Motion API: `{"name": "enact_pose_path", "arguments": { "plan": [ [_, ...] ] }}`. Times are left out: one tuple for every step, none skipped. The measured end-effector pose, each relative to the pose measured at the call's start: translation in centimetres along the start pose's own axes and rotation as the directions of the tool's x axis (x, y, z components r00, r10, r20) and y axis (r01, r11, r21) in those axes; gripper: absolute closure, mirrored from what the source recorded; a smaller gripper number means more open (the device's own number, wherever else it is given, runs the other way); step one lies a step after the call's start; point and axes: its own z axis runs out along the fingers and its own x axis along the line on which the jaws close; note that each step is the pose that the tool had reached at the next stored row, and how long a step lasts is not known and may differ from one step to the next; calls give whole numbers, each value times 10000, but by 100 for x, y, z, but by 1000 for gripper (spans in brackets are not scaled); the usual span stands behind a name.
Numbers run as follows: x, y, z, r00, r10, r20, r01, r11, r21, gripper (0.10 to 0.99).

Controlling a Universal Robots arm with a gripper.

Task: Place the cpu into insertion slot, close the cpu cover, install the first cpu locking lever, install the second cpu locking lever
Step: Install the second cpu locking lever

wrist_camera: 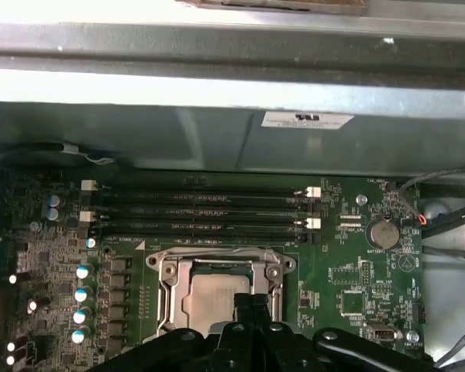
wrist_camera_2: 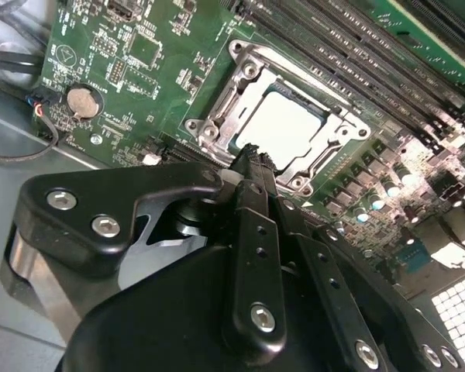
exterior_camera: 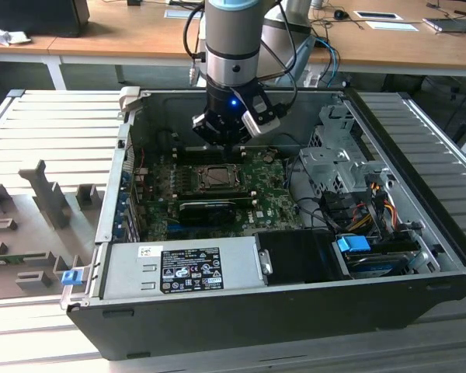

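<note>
Silver metal frames the socket point(wrist_camera_2: 283, 128), and you can see the cpu point(wrist_camera_2: 283, 124) already lying flat inside it, pale and square, in both wrist views. Your cover point(wrist_camera: 221, 267) looks folded down around the chip, though you cannot confirm the levers are latched. Your gripper point(wrist_camera_2: 252, 167) hangs just above the socket's far edge, fingers point(wrist_camera_2: 248, 232) pressed together into one narrow blade with nothing between them. In the exterior view, the gripper point(exterior_camera: 227, 128) sits slightly beyond the socket point(exterior_camera: 215, 177), toward the far wall of the case point(exterior_camera: 419, 233). So the socket lies directly below and a little nearer than the fingertips, on the green board point(wrist_camera_2: 178, 46).
</note>
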Motion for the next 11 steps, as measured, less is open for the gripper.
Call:
{"name": "enact_pose_path", "arguments": {
  "plan": [
    [1,-27,-3,10000,1,0,-1,10000,-1,980],
    [2,-61,-6,10000,0,0,0,10000,-1,980],
    [3,-95,-8,10000,0,0,0,10000,-1,980],
    [4,-129,5,10000,10,-84,-10,10000,-4,980],
    [5,-157,12,9999,15,-139,-15,10000,-6,980],
    [6,-190,17,9999,17,-164,-17,10000,-6,980],
    [10,-271,26,9998,19,-180,-19,10000,-5,980],
    [13,-354,33,9998,20,-187,-20,10000,-6,980],
    [16,-389,34,9998,19,-188,-19,10000,-5,980],
    [19,-419,36,9998,13,-188,-13,10000,-6,980],
    [23,-443,40,9998,-7,-191,7,10000,-6,980]
  ]
}}
